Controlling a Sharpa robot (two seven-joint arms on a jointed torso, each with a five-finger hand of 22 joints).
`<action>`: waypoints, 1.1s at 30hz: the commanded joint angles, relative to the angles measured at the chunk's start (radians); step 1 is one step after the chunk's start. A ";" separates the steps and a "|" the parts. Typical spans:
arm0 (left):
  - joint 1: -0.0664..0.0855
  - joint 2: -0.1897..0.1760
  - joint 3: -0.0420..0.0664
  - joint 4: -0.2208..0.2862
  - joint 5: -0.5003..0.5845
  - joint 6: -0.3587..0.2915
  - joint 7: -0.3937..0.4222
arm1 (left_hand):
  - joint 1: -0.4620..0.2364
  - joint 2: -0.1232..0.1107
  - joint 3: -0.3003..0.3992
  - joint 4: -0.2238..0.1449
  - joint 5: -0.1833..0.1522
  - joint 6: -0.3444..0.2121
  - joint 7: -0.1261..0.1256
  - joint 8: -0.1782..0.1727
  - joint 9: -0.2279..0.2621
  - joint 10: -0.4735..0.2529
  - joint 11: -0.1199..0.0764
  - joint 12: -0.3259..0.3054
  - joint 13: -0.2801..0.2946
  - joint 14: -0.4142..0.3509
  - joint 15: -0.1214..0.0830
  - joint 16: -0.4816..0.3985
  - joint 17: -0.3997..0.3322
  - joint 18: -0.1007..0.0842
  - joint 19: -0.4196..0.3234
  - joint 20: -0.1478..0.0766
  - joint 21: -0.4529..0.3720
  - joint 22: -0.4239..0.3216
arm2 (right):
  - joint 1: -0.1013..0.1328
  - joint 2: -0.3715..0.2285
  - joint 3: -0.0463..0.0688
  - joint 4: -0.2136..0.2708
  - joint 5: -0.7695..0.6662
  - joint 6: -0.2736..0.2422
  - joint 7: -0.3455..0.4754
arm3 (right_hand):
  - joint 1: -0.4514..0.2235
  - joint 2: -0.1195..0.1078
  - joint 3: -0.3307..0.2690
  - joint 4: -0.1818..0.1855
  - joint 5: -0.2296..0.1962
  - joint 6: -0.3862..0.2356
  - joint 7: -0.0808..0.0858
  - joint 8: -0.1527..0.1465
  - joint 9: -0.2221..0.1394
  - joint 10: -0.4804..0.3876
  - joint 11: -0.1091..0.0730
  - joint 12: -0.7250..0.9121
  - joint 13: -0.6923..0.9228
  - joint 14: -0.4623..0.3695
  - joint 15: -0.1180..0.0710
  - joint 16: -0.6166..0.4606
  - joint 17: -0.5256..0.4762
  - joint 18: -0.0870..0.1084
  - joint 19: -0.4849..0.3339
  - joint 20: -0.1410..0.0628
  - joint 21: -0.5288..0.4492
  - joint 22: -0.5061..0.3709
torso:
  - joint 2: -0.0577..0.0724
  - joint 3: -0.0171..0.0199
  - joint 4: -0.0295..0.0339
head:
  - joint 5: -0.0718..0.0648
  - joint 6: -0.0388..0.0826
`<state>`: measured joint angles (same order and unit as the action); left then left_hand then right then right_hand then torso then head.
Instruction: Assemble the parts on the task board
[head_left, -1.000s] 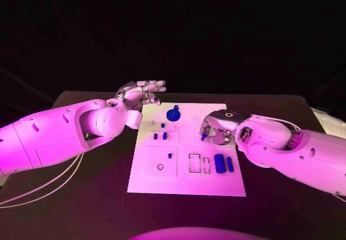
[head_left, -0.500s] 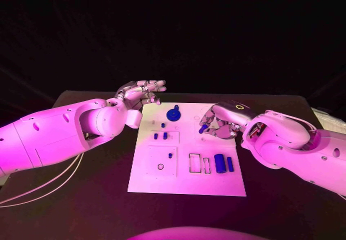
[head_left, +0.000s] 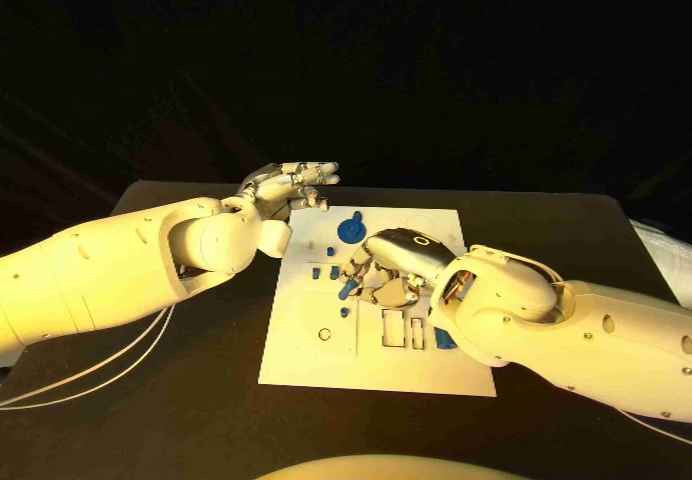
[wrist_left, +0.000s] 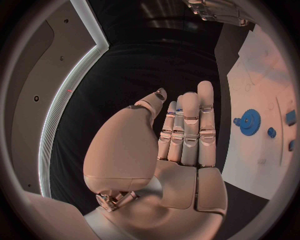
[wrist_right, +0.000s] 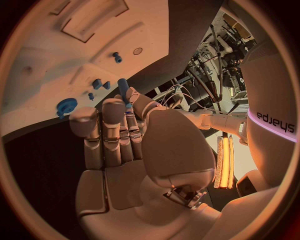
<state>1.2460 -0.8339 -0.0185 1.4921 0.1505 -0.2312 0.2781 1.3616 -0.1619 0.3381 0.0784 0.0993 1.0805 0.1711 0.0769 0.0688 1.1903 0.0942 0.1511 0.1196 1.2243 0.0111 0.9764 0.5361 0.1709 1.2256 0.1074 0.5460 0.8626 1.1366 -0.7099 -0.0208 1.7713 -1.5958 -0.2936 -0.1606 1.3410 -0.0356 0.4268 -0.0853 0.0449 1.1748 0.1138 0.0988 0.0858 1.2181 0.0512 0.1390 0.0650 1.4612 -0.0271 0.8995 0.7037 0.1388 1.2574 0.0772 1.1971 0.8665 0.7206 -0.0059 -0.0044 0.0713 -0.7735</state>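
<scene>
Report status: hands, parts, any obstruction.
Right hand pinches a blue peg over the task board. Left hand open, beside board's far corner. Nothing obstructing.

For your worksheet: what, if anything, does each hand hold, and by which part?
The right hand pinches a blue peg by its upper end. The left hand holds nothing.

- Board (head_left: 378, 365): white rect plate, flat mid-table, w/ outlined recesses.
- Gear (head_left: 349, 230): blue, toothed, near board's far edge; also seen in left wrist view (wrist_left: 250, 121).
- Peg (head_left: 348, 290): blue, slim, tilted, pinched in right hand's fingertips over board's middle; seen at the fingertips in right wrist view (wrist_right: 124, 90).
- Two small blue blocks (head_left: 325, 271): side by side, just beyond peg.
- Blue cylinder (head_left: 444, 340): by slots near board's right edge, partly hidden by right arm.
</scene>
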 joint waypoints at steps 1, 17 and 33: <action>0.000 0.004 0.001 0.001 0.003 0.022 0.003 | 0.003 0.007 -0.006 0.002 0.000 -0.007 -0.002 0.002 -0.001 -0.010 0.000 0.004 0.001 -0.007 0.001 -0.006 -0.002 0.011 0.000 0.005 -0.004 -0.001 | -0.017 0.025 -0.003 -0.011 -0.006 0.025 0.039 | -0.009 0.001 0.005 0.002 0.003 0.000 0.006 -0.001 0.003 -0.001 0.005 -0.008 -0.001 0.006 0.000 0.007 0.001 -0.008 0.003 -0.002 0.005 -0.002 | 0.001 -0.0012 -0.0009 | 0.006 0.000; -0.001 0.010 0.001 -0.002 0.003 0.023 0.002 | 0.003 0.008 -0.007 0.002 0.000 -0.007 -0.002 0.002 -0.001 -0.010 0.000 0.005 0.002 -0.008 0.001 -0.006 -0.002 0.011 0.000 0.005 -0.004 -0.001 | -0.077 0.113 -0.019 -0.081 -0.046 0.080 0.055 | -0.008 0.003 0.008 0.002 0.004 -0.003 0.007 -0.002 0.003 -0.002 0.006 -0.012 -0.001 0.005 0.000 0.008 0.001 -0.007 0.000 -0.002 0.003 -0.006 | 0.002 0.0007 -0.0016 | 0.014 -0.010; -0.001 0.010 0.001 -0.004 0.003 0.024 0.000 | 0.003 0.008 -0.007 0.002 0.000 -0.007 -0.002 0.002 -0.001 -0.010 0.000 0.005 0.002 -0.008 0.001 -0.006 -0.002 0.011 0.000 0.005 -0.004 -0.001 | -0.080 0.118 -0.020 -0.089 -0.119 0.115 0.009 | -0.010 0.002 0.009 0.002 0.003 -0.004 0.008 -0.004 0.002 -0.003 0.008 -0.014 -0.001 0.004 0.001 0.008 0.000 -0.007 -0.001 -0.001 0.003 -0.006 | 0.001 0.0011 -0.0022 | 0.015 -0.017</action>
<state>1.2451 -0.8254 -0.0185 1.4882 0.1505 -0.2265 0.2757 1.3616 -0.1619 0.3355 0.0811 0.0993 1.0806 0.1710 0.0768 0.0688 1.1903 0.0942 0.1511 0.1194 1.2243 0.0111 0.9764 0.5353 0.1709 1.2256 0.1074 0.5460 0.8628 1.0580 -0.5936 -0.0403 1.6809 -1.6722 -0.2152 -0.1336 1.3396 -0.0377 0.4307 -0.0812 0.0429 1.1688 0.1203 0.0923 0.0860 1.2180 0.0515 0.1312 0.0644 1.4612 -0.0270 0.9032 0.7046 0.1388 1.2573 0.0772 1.1971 0.8614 0.7222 -0.0048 -0.0062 0.0858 -0.7907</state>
